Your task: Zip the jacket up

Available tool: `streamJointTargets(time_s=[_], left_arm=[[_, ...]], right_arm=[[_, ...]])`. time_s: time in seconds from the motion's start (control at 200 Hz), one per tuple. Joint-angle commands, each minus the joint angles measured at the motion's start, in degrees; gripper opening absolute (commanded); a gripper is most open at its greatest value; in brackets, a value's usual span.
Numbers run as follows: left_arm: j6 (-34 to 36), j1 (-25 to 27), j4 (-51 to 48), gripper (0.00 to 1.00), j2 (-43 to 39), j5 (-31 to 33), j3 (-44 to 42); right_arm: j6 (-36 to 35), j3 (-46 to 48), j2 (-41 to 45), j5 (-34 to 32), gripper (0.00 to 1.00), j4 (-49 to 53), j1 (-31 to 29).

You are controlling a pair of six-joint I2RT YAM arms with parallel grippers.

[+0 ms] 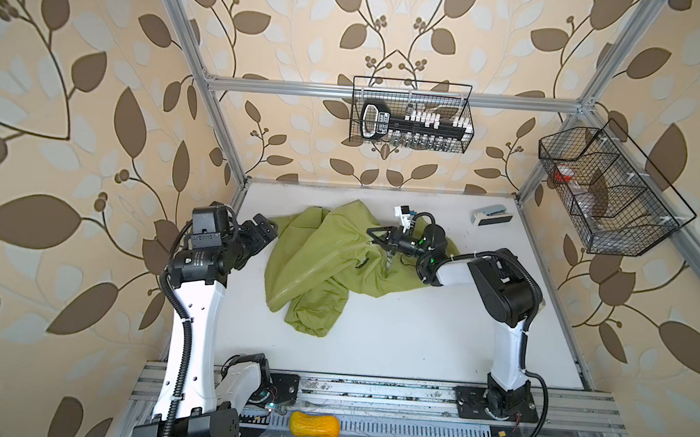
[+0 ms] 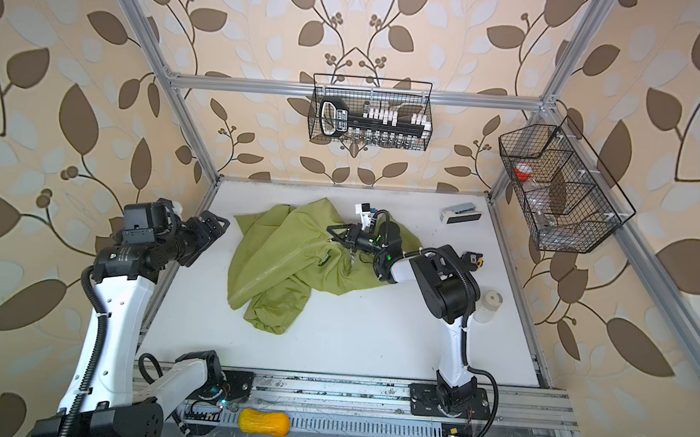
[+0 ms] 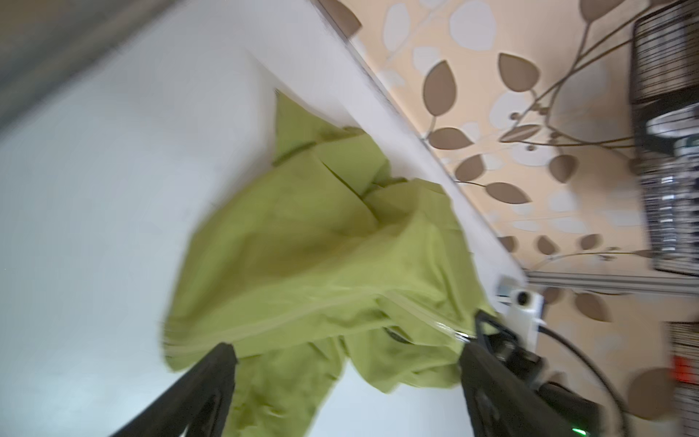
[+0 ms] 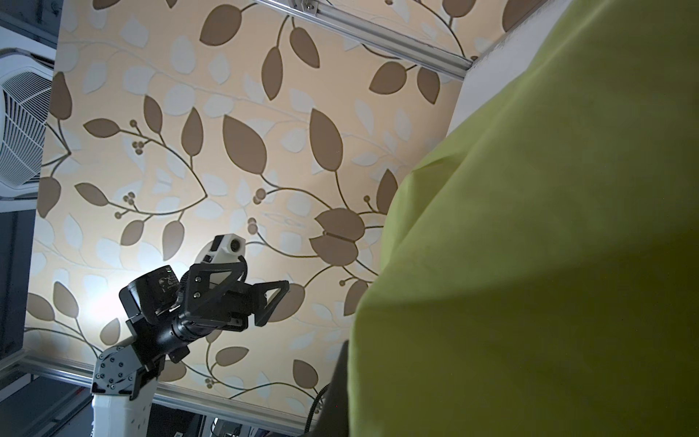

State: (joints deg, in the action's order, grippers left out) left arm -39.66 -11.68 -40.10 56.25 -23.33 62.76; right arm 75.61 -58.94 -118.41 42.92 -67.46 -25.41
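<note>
White counter [image 1: 374, 346]: small white-and-blue gadget [image 1: 492, 215] near the back right corner, white cylinder [image 2: 489, 305] and a black-yellow item [image 2: 473, 259] by the right edge. Back basket [image 1: 357, 103] holds a black tool rack [image 1: 412, 121] with white pieces; side basket [image 1: 631, 228] has something red-topped [image 1: 564, 174] inside. Orange gourd [image 1: 314, 425] lies on the slotted duct [image 1: 410, 430] in front.

The jacket [image 1: 316, 263] is plain yellow-green with a paler, glossy strip along the zip; the table [image 1: 395, 343] is white. The walls [image 1: 75, 128] are cream paper printed with brown and pale grey leaves on thin dark stems. The arms [image 1: 507, 345] are white with black joints, the baskets [image 1: 413, 115] black wire, the frame [image 1: 306, 88] silver, and the lump [image 1: 314, 425] by the front rail yellow-orange.
</note>
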Motion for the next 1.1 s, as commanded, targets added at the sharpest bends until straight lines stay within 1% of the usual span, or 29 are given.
streamJointTargets(time_s=[0.0, 0.105, 0.155, 0.165, 0.175, 0.24, 0.31, 0.375, 0.435, 0.485, 0.585, 0.72, 0.835, 0.855, 0.905, 1.01, 1.06, 1.095], left_arm=[[-22.99, 7.68, 19.64, 0.92, -1.74, -11.42, -11.60], [-32.13, 22.62, 28.82, 0.92, -3.60, 0.73, -17.22], [-37.17, 29.92, 37.04, 0.93, -3.12, 6.30, -20.73], [-37.17, 31.72, 39.48, 0.93, -2.82, 7.72, -21.62], [-38.98, 32.25, 40.27, 0.92, -2.40, 8.06, -21.97], [-44.63, 38.00, 48.83, 0.93, 1.76, 12.38, -24.71], [-48.79, 41.91, 58.15, 0.93, 8.44, 13.89, -25.93], [-51.54, 43.81, 66.50, 0.92, 13.26, 15.71, -27.12], [-52.47, 44.26, 72.19, 0.90, 15.27, 18.27, -28.32], [-52.60, 44.46, 74.04, 0.90, 15.62, 21.60, -29.15], [-52.71, 45.26, 76.82, 0.91, 16.47, 26.01, -29.71], [-54.17, 45.95, 85.93, 0.91, 20.15, 30.46, -30.94], [-56.45, 46.04, 95.09, 0.91, 25.68, 31.47, -31.01], [-57.08, 46.07, 96.59, 0.91, 28.22, 31.41, -31.03], [-59.17, 46.17, 100.72, 0.91, 31.52, 31.50, -31.17], [-61.07, 46.22, 111.63, 0.87, 36.64, 34.78, -33.99], [-61.76, 46.21, 113.56, 0.85, 37.42, 36.25, -35.26], [-61.70, 46.06, 113.19, 0.83, 37.31, 36.57, -35.75]], right_arm=[[-1.59, -1.77, 1.85, -1.60, 0.00, 2.43, -0.42], [-1.38, -2.03, 2.36, -2.21, 0.00, 2.86, -0.59], [-1.32, -1.74, 2.78, -2.68, 0.00, 3.11, -0.69], [-1.34, -1.65, 2.93, -2.84, 0.00, 3.19, -0.69], [-1.26, -1.58, 3.06, -2.90, 0.00, 3.14, -0.69], [-0.97, -0.76, 3.89, -3.66, 0.00, 3.05, -0.78], [-0.91, 0.02, 4.90, -4.12, 0.00, 3.14, -0.83], [-0.93, 0.70, 5.71, -4.42, 0.00, 3.30, -0.86], [-0.60, 1.27, 6.35, -4.77, 0.00, 3.32, -0.87], [-0.24, 1.77, 6.87, -5.10, 0.00, 3.09, -0.94], [1.13, 2.64, 7.66, -5.86, 0.00, 1.88, -1.09], [2.55, 3.23, 8.41, -6.48, 0.00, 0.59, -1.48], [3.47, 3.72, 8.87, -6.90, 0.00, -0.55, -1.92], [3.64, 3.78, 8.86, -6.88, 0.00, -0.71, -2.01], [3.83, 3.98, 9.10, -7.03, 0.00, -0.96, -2.25], [3.85, 4.32, 9.42, -7.23, 0.00, -1.11, -2.20], [3.84, 4.59, 9.60, -7.19, 0.00, -1.25, -2.23], [3.76, 4.83, 9.82, -7.23, 0.00, -1.31, -2.26]])
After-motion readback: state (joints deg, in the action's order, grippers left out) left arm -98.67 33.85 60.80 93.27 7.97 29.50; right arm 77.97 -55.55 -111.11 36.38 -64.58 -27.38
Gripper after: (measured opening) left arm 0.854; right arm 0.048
